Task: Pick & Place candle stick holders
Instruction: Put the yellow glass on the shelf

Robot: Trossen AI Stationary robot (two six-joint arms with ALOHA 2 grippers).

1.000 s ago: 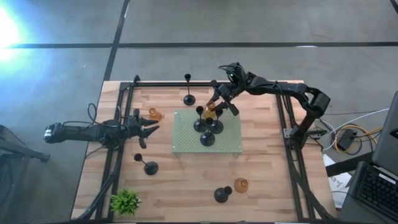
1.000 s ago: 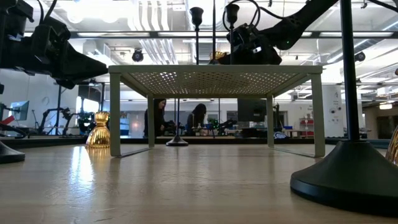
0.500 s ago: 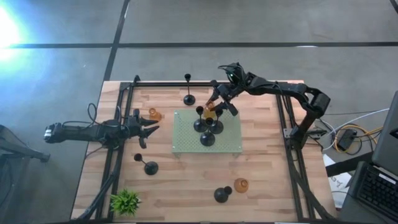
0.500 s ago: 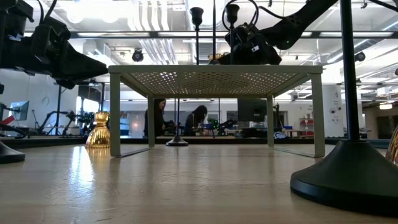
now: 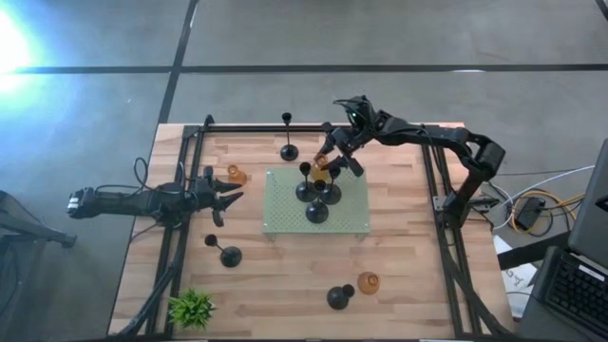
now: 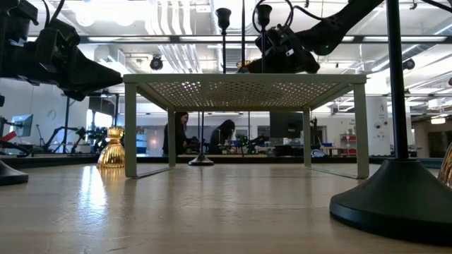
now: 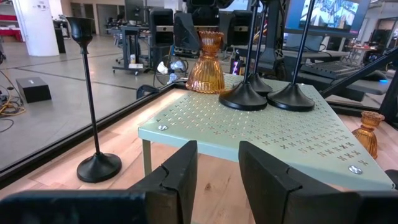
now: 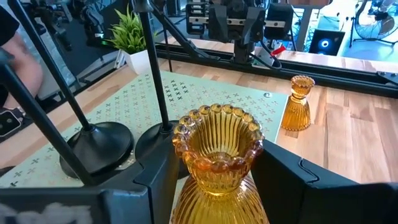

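The left gripper (image 5: 231,197) hovers low over the table's left side, fingers parted around nothing, beside an amber holder (image 5: 235,175). The pale green platform (image 5: 285,214) at the centre carries three black holders (image 5: 316,211) clustered together. At the middle of its far edge the right gripper (image 5: 330,161) brackets an amber glass holder (image 8: 217,162) standing on the platform; its fingers (image 8: 155,186) sit either side, and whether they press the glass I cannot tell

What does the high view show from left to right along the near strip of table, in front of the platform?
Small green plant → black holder with a short stem → black domed holder → amber glass holder.
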